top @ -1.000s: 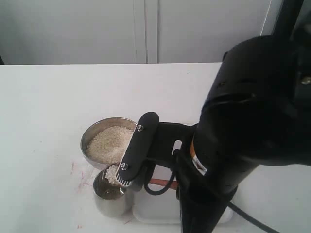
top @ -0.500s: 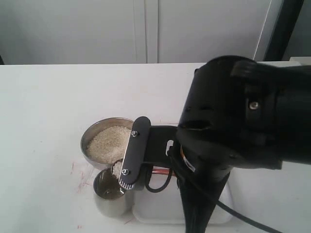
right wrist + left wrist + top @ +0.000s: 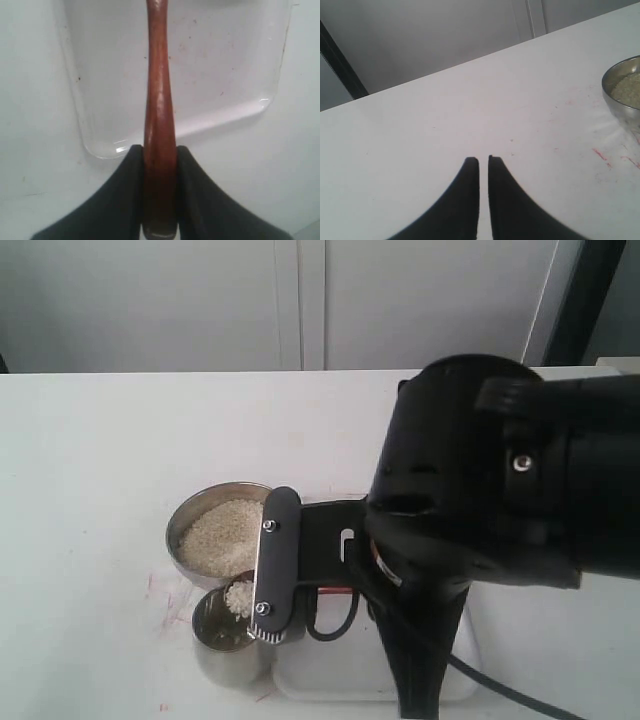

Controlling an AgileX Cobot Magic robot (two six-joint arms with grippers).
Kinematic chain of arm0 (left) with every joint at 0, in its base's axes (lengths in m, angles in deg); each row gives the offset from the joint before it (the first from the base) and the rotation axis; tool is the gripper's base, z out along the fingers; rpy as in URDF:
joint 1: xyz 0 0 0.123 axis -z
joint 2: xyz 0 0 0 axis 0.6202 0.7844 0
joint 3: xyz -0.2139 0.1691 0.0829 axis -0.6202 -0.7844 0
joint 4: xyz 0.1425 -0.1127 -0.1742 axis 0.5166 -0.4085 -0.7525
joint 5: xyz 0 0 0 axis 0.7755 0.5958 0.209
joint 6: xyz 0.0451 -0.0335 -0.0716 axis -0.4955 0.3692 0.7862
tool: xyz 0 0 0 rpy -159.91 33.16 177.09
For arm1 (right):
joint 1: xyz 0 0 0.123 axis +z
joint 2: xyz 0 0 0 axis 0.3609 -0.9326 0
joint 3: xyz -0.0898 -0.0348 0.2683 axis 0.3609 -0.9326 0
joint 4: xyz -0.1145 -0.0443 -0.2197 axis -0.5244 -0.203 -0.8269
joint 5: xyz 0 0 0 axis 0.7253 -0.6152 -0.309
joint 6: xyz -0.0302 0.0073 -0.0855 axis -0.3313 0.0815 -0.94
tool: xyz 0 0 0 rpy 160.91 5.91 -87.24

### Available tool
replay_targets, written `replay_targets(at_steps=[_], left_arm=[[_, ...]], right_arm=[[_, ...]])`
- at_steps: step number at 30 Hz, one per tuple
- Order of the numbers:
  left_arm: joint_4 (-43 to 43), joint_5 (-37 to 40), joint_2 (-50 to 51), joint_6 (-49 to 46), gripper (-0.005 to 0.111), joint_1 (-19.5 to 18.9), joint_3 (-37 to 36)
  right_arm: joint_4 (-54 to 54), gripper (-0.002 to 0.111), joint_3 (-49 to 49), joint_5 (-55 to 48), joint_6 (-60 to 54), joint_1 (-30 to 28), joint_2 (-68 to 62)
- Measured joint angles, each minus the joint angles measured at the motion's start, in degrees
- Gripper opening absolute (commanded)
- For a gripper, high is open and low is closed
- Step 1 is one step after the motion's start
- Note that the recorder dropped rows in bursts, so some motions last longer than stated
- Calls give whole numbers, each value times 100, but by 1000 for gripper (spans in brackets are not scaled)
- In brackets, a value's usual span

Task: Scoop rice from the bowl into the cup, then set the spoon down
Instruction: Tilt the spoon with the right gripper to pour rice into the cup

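Note:
The steel bowl (image 3: 188, 518) holds off-white rice (image 3: 222, 535); its rim (image 3: 620, 97) and rice (image 3: 631, 90) also show in the left wrist view. The steel cup (image 3: 222, 652) stands right in front of the bowl. My right gripper (image 3: 270, 628) is shut on the reddish-brown spoon handle (image 3: 159, 115), with the gripper (image 3: 160, 149) clamping it near its end. The spoon's scoop carries a small heap of rice (image 3: 239, 597) just over the cup's mouth. My left gripper (image 3: 483, 159) hovers over bare table away from the bowl, slightly open with nothing between its fingers.
A clear shallow tray (image 3: 340, 672) lies on the white table right of the cup, under the right arm; the same tray (image 3: 220, 65) shows beneath the spoon handle. Red marks (image 3: 600, 154) stain the table near the bowl. The bulky right arm (image 3: 500, 500) hides the table's right side.
The right arm shifted left and its gripper turned more upright. The spoon's rice heap stayed over the cup's mouth.

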Motion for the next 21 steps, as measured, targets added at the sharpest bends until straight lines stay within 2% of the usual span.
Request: replay_targets(at_steps=[21], left_arm=[[0, 0, 0, 0, 14, 0, 0]], right_arm=[[-575, 0, 0, 246, -616, 0, -13]])
